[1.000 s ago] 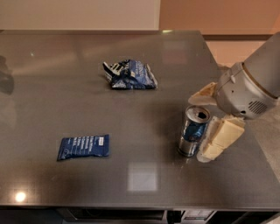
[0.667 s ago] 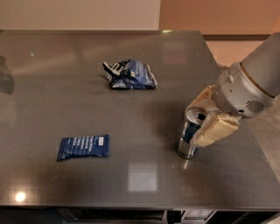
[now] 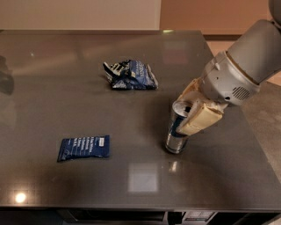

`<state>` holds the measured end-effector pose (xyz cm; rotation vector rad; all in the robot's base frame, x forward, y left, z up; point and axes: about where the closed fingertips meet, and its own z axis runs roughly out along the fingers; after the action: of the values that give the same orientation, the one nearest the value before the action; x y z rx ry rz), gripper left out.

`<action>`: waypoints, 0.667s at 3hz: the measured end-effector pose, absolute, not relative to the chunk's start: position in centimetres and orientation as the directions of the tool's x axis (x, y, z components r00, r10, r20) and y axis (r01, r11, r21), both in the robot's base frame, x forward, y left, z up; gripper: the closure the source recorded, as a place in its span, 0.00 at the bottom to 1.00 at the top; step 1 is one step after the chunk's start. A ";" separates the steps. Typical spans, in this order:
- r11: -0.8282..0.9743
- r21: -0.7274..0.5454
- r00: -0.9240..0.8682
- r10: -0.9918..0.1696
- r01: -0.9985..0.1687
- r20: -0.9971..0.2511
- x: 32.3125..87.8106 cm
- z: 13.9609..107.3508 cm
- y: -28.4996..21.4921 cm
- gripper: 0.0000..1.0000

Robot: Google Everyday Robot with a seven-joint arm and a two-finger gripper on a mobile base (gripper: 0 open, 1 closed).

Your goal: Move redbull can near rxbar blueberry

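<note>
STAGE: grasp made, carry not yet done | GRIPPER: cream two-finger gripper (image 3: 188,110), jaws clamped on slim silver-and-blue metal redbull can (image 3: 175,137) | CAN: standing right of centre on grey table (image 3: 219,180), well apart from flat navy rxbar blueberry wrapper (image 3: 83,147)

Single camera, mounted high off the near edge of the table (image 3: 52,61), pitched down and facing the far wall (image 3: 79,13) at 12 o'clock. Fairly close: the tabletop nearly fills the frame, with its near edge running along the bottom at 6 o'clock. The arm (image 3: 250,57) enters from 2 o'clock. The gripper (image 3: 188,113) sits around 3 o'clock of frame centre, clamped on the redbull can (image 3: 175,138).
</note>
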<state>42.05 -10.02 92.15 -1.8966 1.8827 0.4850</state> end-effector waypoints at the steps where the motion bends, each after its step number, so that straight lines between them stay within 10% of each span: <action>1: -0.049 -0.030 0.058 -0.823 -0.998 -0.565 42.0 93.5 -7.0 1.00; 2: -0.104 -0.022 0.097 -0.798 -0.994 -0.595 41.6 94.5 -3.7 1.00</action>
<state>41.62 -3.72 94.49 -1.9607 1.7530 0.6252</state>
